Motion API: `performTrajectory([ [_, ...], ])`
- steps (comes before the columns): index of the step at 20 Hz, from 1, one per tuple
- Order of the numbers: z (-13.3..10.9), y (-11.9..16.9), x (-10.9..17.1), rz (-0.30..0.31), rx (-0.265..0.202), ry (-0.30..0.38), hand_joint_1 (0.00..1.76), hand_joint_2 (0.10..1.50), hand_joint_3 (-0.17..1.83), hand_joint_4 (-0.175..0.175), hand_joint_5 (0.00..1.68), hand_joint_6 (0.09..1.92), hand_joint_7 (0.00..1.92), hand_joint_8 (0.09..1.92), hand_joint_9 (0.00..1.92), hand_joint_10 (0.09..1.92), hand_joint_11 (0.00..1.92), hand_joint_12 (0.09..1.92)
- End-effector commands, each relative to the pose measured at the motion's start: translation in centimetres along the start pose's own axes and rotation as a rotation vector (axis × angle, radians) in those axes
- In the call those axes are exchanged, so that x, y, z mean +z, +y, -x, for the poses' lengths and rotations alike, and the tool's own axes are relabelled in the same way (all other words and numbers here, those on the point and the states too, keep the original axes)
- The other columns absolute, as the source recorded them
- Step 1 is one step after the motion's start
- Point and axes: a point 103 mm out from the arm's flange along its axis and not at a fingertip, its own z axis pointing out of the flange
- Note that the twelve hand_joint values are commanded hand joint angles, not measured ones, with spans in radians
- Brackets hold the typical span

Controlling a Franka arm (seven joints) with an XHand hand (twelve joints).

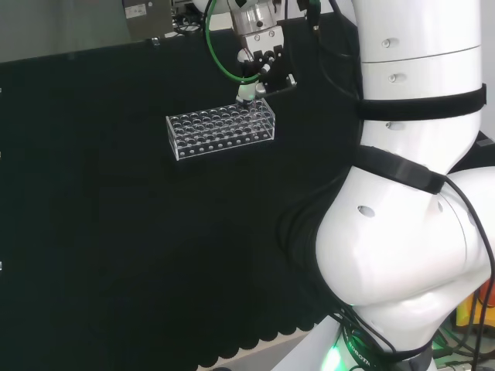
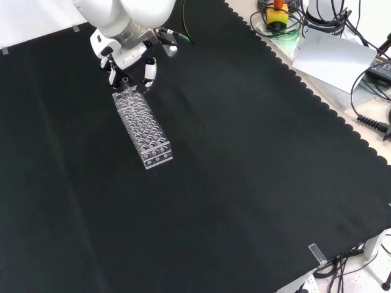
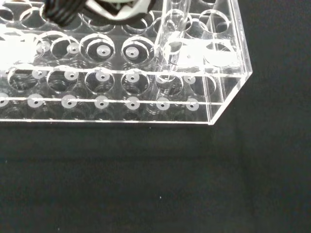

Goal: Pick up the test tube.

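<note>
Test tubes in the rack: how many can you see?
1. The test tube stands upright in the clear rack at its end under the robot hand; other clear ones could go unseen.

A clear test tube [image 3: 167, 46] stands in the rack [image 3: 121, 87].

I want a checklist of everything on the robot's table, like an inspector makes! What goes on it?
Surface: black cloth with a scalloped edge covers the bench.
Job's things: clear plastic test tube rack with many round holes; one clear glass test tube stands upright near the rack's end by the hand.
Clutter: nothing seen on the cloth apart from the rack.
Hand: black and white hand right above the rack's end; its fingers come down around the tube's top, grasp cannot be told.
Cables: green cable loops by the wrist.
Surroundings: cables and a yellow box with a red button beyond the cloth.
</note>
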Motion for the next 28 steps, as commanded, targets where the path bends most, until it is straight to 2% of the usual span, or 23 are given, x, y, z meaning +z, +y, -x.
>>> performTrajectory([
  [1, 0.0, 0.9, 0.1, 0.04, 0.033, 0.043, 0.98, 0.73, 0.61, -0.121, 0.87, 0.68, 1.29, 0.59, 1.14, 0.56, 0.54, 1.35],
  [3, -0.1, 1.2, -0.1, 0.075, 0.05, 0.07, 1.06, 0.88, 0.36, -0.033, 1.0, 0.81, 1.38, 0.54, 1.2, 0.54, 0.59, 1.34],
  [4, -0.1, 1.3, -0.2, 0.092, 0.06, 0.083, 1.09, 0.93, 0.26, -0.029, 1.05, 0.81, 1.43, 0.51, 1.24, 0.53, 0.62, 1.32],
  [5, -0.1, 1.4, -0.2, 0.106, 0.071, 0.101, 1.12, 0.94, 0.21, -0.05, 1.11, 0.77, 1.48, 0.48, 1.29, 0.51, 0.67, 1.3],
  [6, -0.1, 1.5, -0.3, 0.12, 0.086, 0.121, 1.15, 0.94, 0.19, -0.084, 1.14, 0.73, 1.52, 0.46, 1.33, 0.5, 0.71, 1.27],
  [8, -0.1, 1.7, -0.4, 0.152, 0.112, 0.156, 1.18, 0.93, 0.2, -0.148, 1.19, 0.67, 1.6, 0.45, 1.42, 0.49, 0.91, 1.15],
  [10, 0.0, 1.8, -0.5, 0.176, 0.128, 0.182, 1.2, 0.9, 0.24, -0.169, 1.22, 0.63, 1.65, 0.45, 1.49, 0.49, 1.09, 1.0],
  [12, -0.1, 2.0, -0.7, 0.182, 0.132, 0.189, 1.21, 0.86, 0.29, -0.175, 1.25, 0.59, 1.69, 0.45, 1.54, 0.49, 1.18, 0.91],
  [15, -0.2, 2.1, -0.9, 0.173, 0.136, 0.199, 1.21, 0.81, 0.37, -0.175, 1.28, 0.56, 1.71, 0.45, 1.59, 0.48, 1.22, 0.87],
  [28, 0.3, 1.2, -3.4, 0.179, 0.125, 0.221, 1.22, 0.73, 0.51, -0.175, 1.29, 0.57, 1.71, 0.48, 1.61, 0.46, 1.21, 0.87],
])
